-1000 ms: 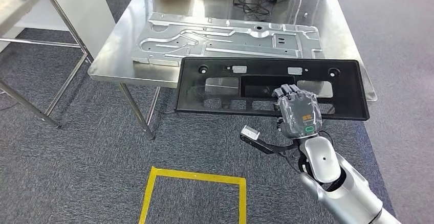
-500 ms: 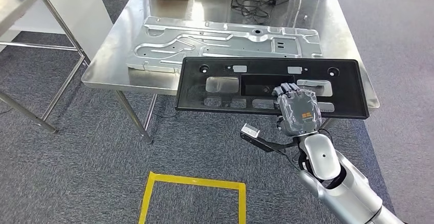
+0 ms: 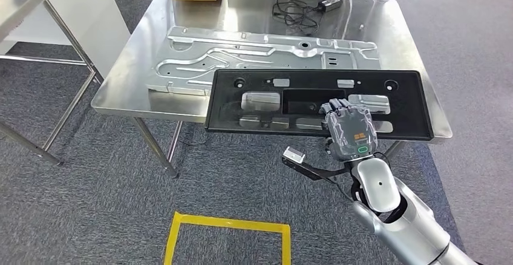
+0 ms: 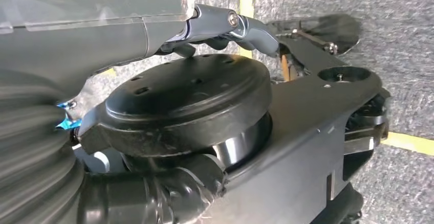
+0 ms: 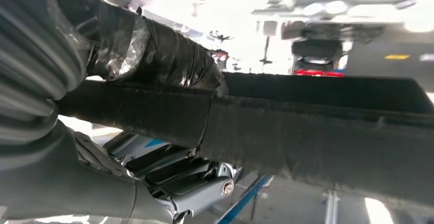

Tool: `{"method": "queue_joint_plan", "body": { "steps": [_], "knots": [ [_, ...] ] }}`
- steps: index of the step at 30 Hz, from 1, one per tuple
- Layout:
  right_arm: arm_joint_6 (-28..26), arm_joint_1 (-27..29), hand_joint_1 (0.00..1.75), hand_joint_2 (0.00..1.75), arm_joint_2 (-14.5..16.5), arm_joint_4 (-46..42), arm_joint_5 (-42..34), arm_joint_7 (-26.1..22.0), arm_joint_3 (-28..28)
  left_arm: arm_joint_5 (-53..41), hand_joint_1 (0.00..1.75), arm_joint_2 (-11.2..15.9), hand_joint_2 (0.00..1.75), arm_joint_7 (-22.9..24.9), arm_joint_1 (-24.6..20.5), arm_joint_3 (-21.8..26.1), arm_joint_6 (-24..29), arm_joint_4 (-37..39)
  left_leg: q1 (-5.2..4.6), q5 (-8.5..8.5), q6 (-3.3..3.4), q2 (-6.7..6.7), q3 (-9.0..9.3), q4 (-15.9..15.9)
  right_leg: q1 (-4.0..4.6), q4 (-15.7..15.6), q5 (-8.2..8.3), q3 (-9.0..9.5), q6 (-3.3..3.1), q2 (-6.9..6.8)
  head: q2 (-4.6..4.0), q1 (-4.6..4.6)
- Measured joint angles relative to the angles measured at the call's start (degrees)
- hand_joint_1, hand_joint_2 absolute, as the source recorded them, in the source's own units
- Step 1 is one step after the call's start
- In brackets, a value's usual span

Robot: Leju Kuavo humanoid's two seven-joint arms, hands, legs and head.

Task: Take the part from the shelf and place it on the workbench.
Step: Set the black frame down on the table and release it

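Right hand [image 3: 349, 130]: grasps the near long edge of the black part, fingers over the top face, thumb hidden below it. In the right wrist view the hand [image 5: 153, 55] wraps that edge of the part [image 5: 317, 127].
Part [image 3: 314, 103]: a long black frame with cut-outs, held flat and level, reaching beyond the hand and out to both sides. Its far edge lies well past the near rim of the workbench; whether it touches the top cannot be told.
Workbench [image 3: 399, 29]: a shiny steel table just beyond the hand.
Metal panel [image 3: 254, 53]: a pressed silver sheet lying flat on the workbench, beyond the part, its near edge hidden under it.
Cables [image 3: 299, 8]: a black tangle at the far side of the workbench, well past the hand.
Left hand [image 4: 225, 27]: in the left wrist view, fingers open, nothing seen in them.
Yellow tape [image 3: 227, 232]: a square outline on the grey carpet, nearer the robot than the right hand and to its left.
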Motion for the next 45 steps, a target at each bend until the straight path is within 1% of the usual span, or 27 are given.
{"method": "queue_joint_plan", "body": {
  "steps": [2,3,5,6,7,8,10,11,12,14,17,19,21,22,23,25,26,27,31,33,36,37,38,39,41,42,45],
  "knots": [
    [0.2,-0.1,1.75,1.75,0.0,0.0,0.0,0.1,0.0,0.1,0.0,-0.1,1.75,0.0,0.0,-0.2,0.1,0.0,0.26,0.0,0.55,-0.07,0.7,-0.8,-0.09,1.5,-0.91,-0.61,0.52,-0.13,0.0,0.04],
    [0.2,-0.1,1.75,1.75,0.0,0.1,0.0,0.2,0.0,0.1,0.0,-0.1,1.75,-0.1,-0.1,-0.3,0.1,0.0,0.41,-0.09,0.83,-0.06,1.16,-1.2,-0.14,3.9,-1.94,-1.86,0.77,-0.17,0.0,0.05],
    [0.4,-0.2,1.75,1.75,0.0,0.2,-0.2,0.3,0.0,0.3,0.0,-0.2,1.75,-0.1,-0.1,-0.6,0.2,0.0,0.39,-0.59,1.2,-0.02,1.86,-1.3,-0.21,11.4,-4.31,-6.26,1.18,-0.23,0.0,0.05],
    [0.5,-0.1,1.75,1.75,0.0,0.3,-0.3,0.3,0.0,0.4,0.0,-0.2,1.75,-0.1,0.0,-0.8,0.3,0.0,0.38,-0.9,1.26,-0.03,2.22,-1.3,-0.23,14.6,-4.75,-8.46,1.31,-0.24,0.0,0.05],
    [0.6,-0.1,1.75,1.75,0.0,0.4,-0.4,0.4,0.0,0.5,0.0,-0.2,1.75,-0.2,0.0,-1.0,0.3,0.0,0.37,-1.29,1.27,-0.06,2.7,-1.3,-0.25,15.9,-4.06,-9.91,1.36,-0.25,0.0,0.05],
    [0.6,0.0,1.75,1.75,0.0,0.6,-0.4,0.4,0.0,0.5,0.0,-0.2,1.75,-0.2,0.0,-1.1,0.3,0.0,0.36,-1.71,1.23,-0.1,3.28,-1.3,-0.24,15.1,-2.18,-10.26,1.31,-0.26,0.0,0.05],
    [0.8,-0.1,1.75,1.75,0.0,0.8,-0.6,0.4,-0.1,0.5,0.0,-0.2,1.75,-0.2,0.0,-1.3,0.3,0.0,0.37,-2.75,0.98,-0.18,4.63,-1.3,-0.16,8.4,3.29,-8.26,0.89,-0.29,0.0,0.05],
    [0.9,-0.3,1.75,1.75,0.0,0.9,-0.7,0.4,-0.1,0.5,0.0,-0.3,1.75,-0.3,0.0,-1.4,0.4,0.0,0.27,-3.24,0.76,-0.18,5.18,-1.3,0.05,5.1,5.12,-6.95,0.59,-0.33,0.0,0.05],
    [1.0,-0.5,1.75,1.75,0.0,1.0,-0.8,0.4,-0.1,0.5,0.0,-0.3,1.75,-0.3,0.0,-1.5,0.4,0.0,0.2,-3.6,0.52,-0.18,5.49,-1.3,0.26,2.8,5.76,-5.85,0.21,-0.36,0.0,0.05],
    [1.2,-0.8,1.75,1.75,0.1,1.2,-1.0,0.4,-0.3,0.6,0.0,-0.3,1.75,-0.3,-0.1,-1.7,0.5,0.1,0.06,-3.96,0.04,-0.11,5.64,-1.5,0.59,1.3,4.95,-5.09,-0.45,-0.35,0.0,0.06],
    [1.4,-1.0,1.75,1.75,0.1,1.3,-1.4,0.4,-0.8,0.8,0.0,-0.3,1.75,-0.3,-0.1,-2.1,0.5,0.1,-0.04,-4.88,-0.8,-0.01,5.49,-0.6,0.02,0.1,4.21,-4.09,-1.23,-0.23,0.01,0.03],
    [1.4,-1.2,1.75,1.75,0.1,1.3,-1.5,0.4,-0.9,1.0,0.0,-0.3,1.75,-0.4,-0.1,-2.3,0.5,0.1,0.05,-6.99,-1.34,-0.02,2.7,4.7,-0.17,-0.4,3.79,-3.15,-1.78,-0.35,0.0,-0.02],
    [1.4,-1.3,1.75,1.75,0.1,1.5,-1.6,0.4,-1.0,1.4,0.0,-0.2,1.75,-0.6,-0.2,-2.4,0.4,0.1,0.08,-8.98,-1.71,-0.03,-2.04,12.2,-0.11,-0.4,3.15,-2.44,-2.1,-0.42,0.0,-0.05],
    [1.4,-1.2,1.75,1.75,0.2,1.6,-1.6,0.4,-1.0,1.4,0.0,-0.1,1.75,-0.7,-0.2,-2.4,0.3,0.1,0.08,-8.67,-1.83,-0.03,-3.71,14.3,-0.08,-0.4,2.74,-1.97,-2.13,-0.42,0.0,-0.06],
    [1.4,-1.2,1.75,1.75,0.2,1.7,-1.6,0.4,-1.0,1.5,0.0,-0.1,1.75,-0.7,-0.3,-2.4,0.3,0.1,0.09,-7.14,-1.89,-0.03,-4.36,14.3,-0.07,-0.3,2.3,-1.4,-2.11,-0.4,0.0,-0.05],
    [1.5,-1.2,1.75,1.75,0.5,1.9,-1.6,0.3,-1.0,1.6,0.0,0.0,1.75,-0.6,-0.3,-2.4,0.2,0.1,0.14,-1.79,-1.73,0.0,-2.94,8.7,-0.09,-0.2,1.27,-0.09,-1.89,-0.26,0.0,-0.04],
    [1.5,-1.3,1.75,1.75,0.6,1.9,-1.6,0.4,-1.0,1.6,0.0,0.0,1.75,-0.6,-0.2,-2.5,0.3,0.1,0.07,0.2,-1.58,0.0,-1.87,5.8,-0.02,-0.1,0.8,0.39,-1.67,-0.16,0.0,-0.03],
    [1.5,-1.4,1.75,1.75,0.7,2.0,-1.6,0.4,-1.0,1.7,0.0,0.0,1.75,-0.5,-0.1,-2.5,0.3,0.1,0.01,1.12,-1.36,0.0,-0.8,3.3,0.07,0.0,0.44,0.64,-1.37,-0.06,0.0,-0.06],
    [1.7,-1.7,1.75,1.75,0.9,2.1,-1.8,0.4,-1.1,2.0,0.0,-0.2,1.75,-0.4,-0.2,-2.5,0.3,0.1,-0.08,-0.44,-0.19,-0.25,0.83,-0.4,0.18,0.0,0.01,0.2,-0.24,-0.12,0.0,-0.09],
    [1.8,-1.9,1.75,1.75,1.0,2.2,-1.9,0.5,-1.1,2.0,0.0,-0.3,1.75,-0.5,-0.1,-2.6,0.4,0.1,0.2,-0.51,0.46,-0.3,1.52,-1.0,0.06,2.2,-1.05,-0.88,0.29,-0.24,0.0,-0.07],
    [2.1,-2.1,1.75,1.75,1.2,2.8,-2.2,0.7,-1.3,2.2,0.0,-0.4,1.75,-0.5,-0.1,-2.7,0.6,0.1,0.23,-1.26,1.1,-0.21,2.68,-1.4,-0.12,12.6,-4.14,-7.08,0.94,-0.29,0.0,-0.07],
    [2.3,-2.1,1.75,1.75,1.3,3.1,-2.3,0.8,-1.3,2.3,0.0,-0.4,1.75,-0.5,-0.1,-2.7,0.6,0.1,0.21,-1.63,1.15,-0.21,3.11,-1.4,-0.15,15.1,-4.12,-9.1,1.04,-0.3,0.0,-0.06],
    [2.4,-2.0,1.75,1.75,1.4,3.4,-2.5,0.8,-1.3,2.4,0.0,-0.4,1.75,-0.5,-0.1,-2.8,0.6,0.1,0.2,-2.06,1.12,-0.25,3.65,-1.3,-0.16,15.6,-2.91,-10.18,1.05,-0.3,0.0,-0.07],
    [2.5,-2.0,1.75,1.75,1.4,3.7,-2.6,0.8,-1.4,2.4,0.0,-0.4,1.75,-0.5,0.0,-2.9,0.7,0.1,0.2,-2.57,1.04,-0.31,4.36,-1.3,-0.16,13.8,-0.5,-10.16,0.95,-0.31,0.0,-0.06],
    [2.5,-2.0,1.75,1.75,1.6,4.2,-2.7,0.8,-1.8,2.4,0.0,-0.5,1.75,-0.5,0.0,-3.0,0.7,0.2,0.13,-3.67,0.75,-0.41,5.79,-1.4,-0.01,7.2,4.68,-8.16,0.5,-0.33,0.0,-0.05],
    [2.6,-2.1,1.75,1.75,1.6,4.5,-2.7,0.8,-2.0,2.4,0.0,-0.5,1.75,-0.5,0.1,-3.1,0.8,0.2,0.07,-4.12,0.53,-0.46,6.3,-1.5,0.22,4.5,6.09,-7.03,0.2,-0.37,0.0,-0.04],
    [2.6,-2.2,1.75,1.75,1.7,5.1,-3.0,0.8,-2.4,2.5,0.0,-0.5,1.75,-0.5,0.1,-3.3,0.8,0.2,-0.02,-4.65,-0.16,-0.41,6.51,-1.8,0.73,1.7,5.11,-5.61,-0.82,-0.44,0.0,-0.02]
  ]
}}
